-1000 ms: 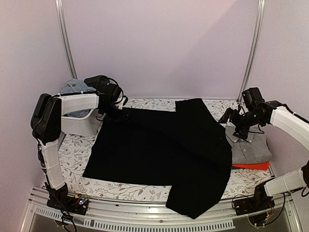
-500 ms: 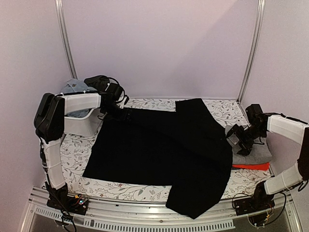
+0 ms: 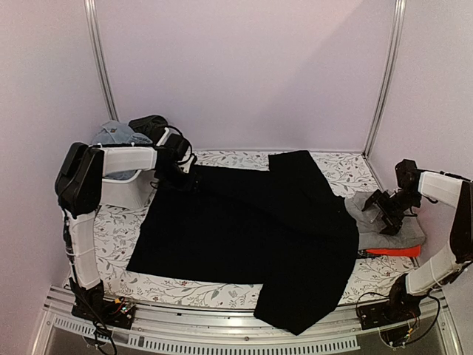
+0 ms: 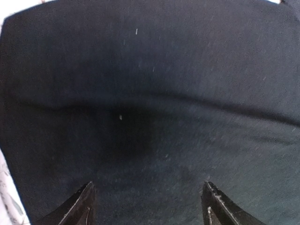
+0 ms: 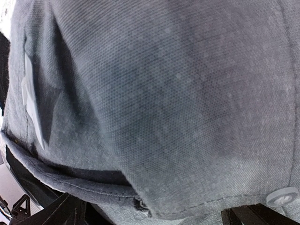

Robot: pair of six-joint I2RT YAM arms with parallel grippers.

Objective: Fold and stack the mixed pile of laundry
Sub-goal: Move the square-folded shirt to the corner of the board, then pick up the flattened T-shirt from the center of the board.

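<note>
A large black garment [image 3: 251, 229] lies spread flat across the middle of the table, its near corner hanging over the front edge. My left gripper [image 3: 181, 177] hovers over the garment's far left corner. In the left wrist view black cloth [image 4: 150, 93] fills the frame and the left gripper [image 4: 148, 199] is open, nothing between its fingertips [image 4: 86, 204]. At the right, a folded grey shirt [image 3: 399, 231] rests on a red shirt [image 3: 395, 252]. My right gripper [image 3: 388, 211] is low on the grey shirt [image 5: 164, 93], with the right gripper [image 5: 154, 213] open wide against the cloth.
A white tub [image 3: 122, 191] stands at the far left with blue denim pieces [image 3: 114, 134] heaped in it. The floral table cover [image 3: 118, 237] shows around the black garment. Metal posts [image 3: 100, 59] rise at both back corners, and walls close in left and right.
My right gripper has moved right and down, from above the grey shirt's far left edge onto its top. The left gripper has barely shifted at the black garment's far corner.
</note>
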